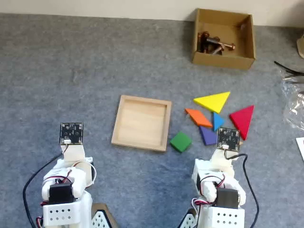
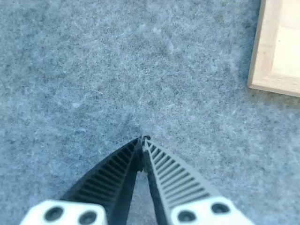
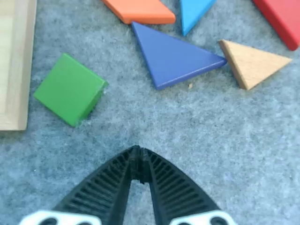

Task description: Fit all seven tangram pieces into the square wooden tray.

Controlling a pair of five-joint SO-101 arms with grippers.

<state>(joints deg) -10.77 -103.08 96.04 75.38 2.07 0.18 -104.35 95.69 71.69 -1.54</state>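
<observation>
The square wooden tray (image 1: pixel 142 122) lies empty mid-table; its corner shows in the left wrist view (image 2: pixel 276 47) and its edge in the right wrist view (image 3: pixel 14 65). Right of it lie the green square (image 1: pixel 180 141) (image 3: pixel 70 89), orange parallelogram (image 1: pixel 198 117) (image 3: pixel 139 10), yellow triangle (image 1: pixel 213 100), light blue triangle (image 1: pixel 217 120) (image 3: pixel 193 11), dark blue triangle (image 1: pixel 207 135) (image 3: pixel 171 56), red triangle (image 1: pixel 243 118) (image 3: pixel 281 16) and plain wooden triangle (image 3: pixel 253 63). My left gripper (image 2: pixel 142 139) is shut over bare carpet, left of the tray. My right gripper (image 3: pixel 136 149) is shut, empty, short of the green square and dark blue triangle.
A cardboard box (image 1: pixel 223 38) holding metal parts stands at the back right. Clear plastic wrap (image 1: pixel 293 99) and cables lie at the right edge. Grey carpet covers the table, with open room left of and behind the tray.
</observation>
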